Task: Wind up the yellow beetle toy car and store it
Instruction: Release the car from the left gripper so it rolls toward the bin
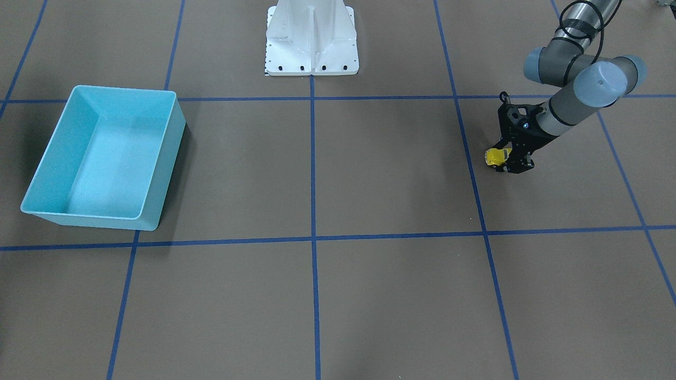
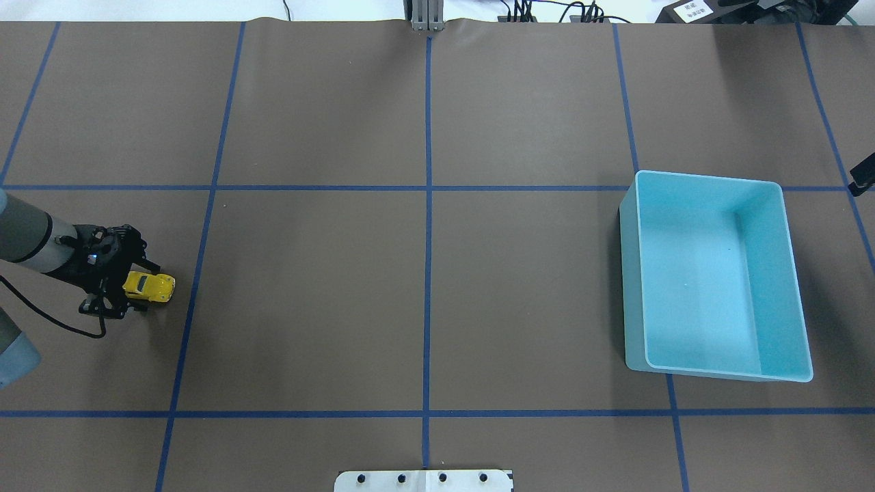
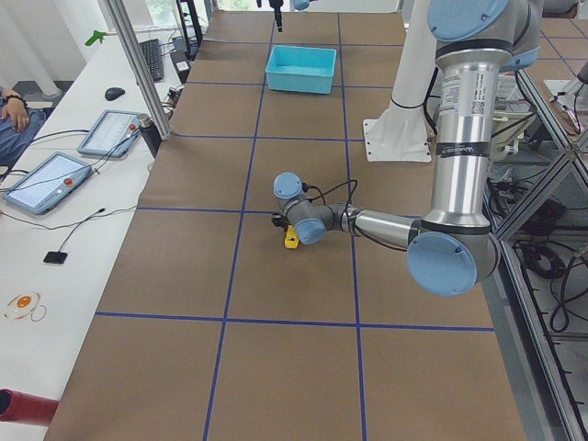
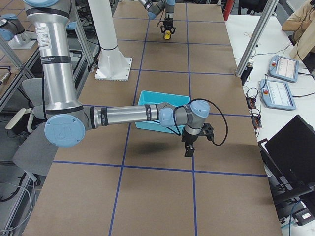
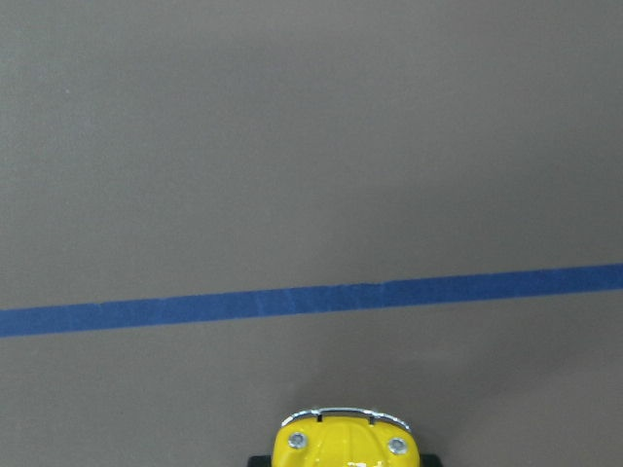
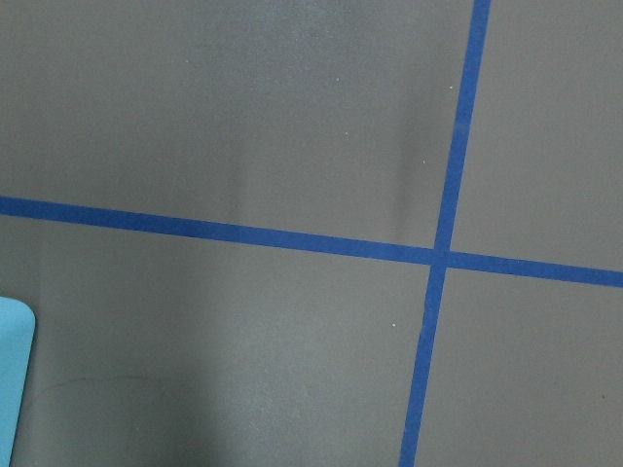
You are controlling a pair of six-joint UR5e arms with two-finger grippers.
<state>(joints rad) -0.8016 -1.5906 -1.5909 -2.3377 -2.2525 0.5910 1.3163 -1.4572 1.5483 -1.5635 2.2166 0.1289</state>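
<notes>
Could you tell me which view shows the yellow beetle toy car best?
The overhead exterior view: the yellow beetle toy car shows most of its top, in the left gripper. Front-facing hides half behind the gripper; left wrist sees one end; side views, a speck.

yellow beetle toy car (image 2: 149,286): 1 | light blue bin (image 2: 711,273): 1 | robot arms (image 4: 123,115): 2

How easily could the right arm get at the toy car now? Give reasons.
Probably not. The left gripper holds the toy car at one end of the table; the right gripper hangs near the bin at the other end.
</notes>
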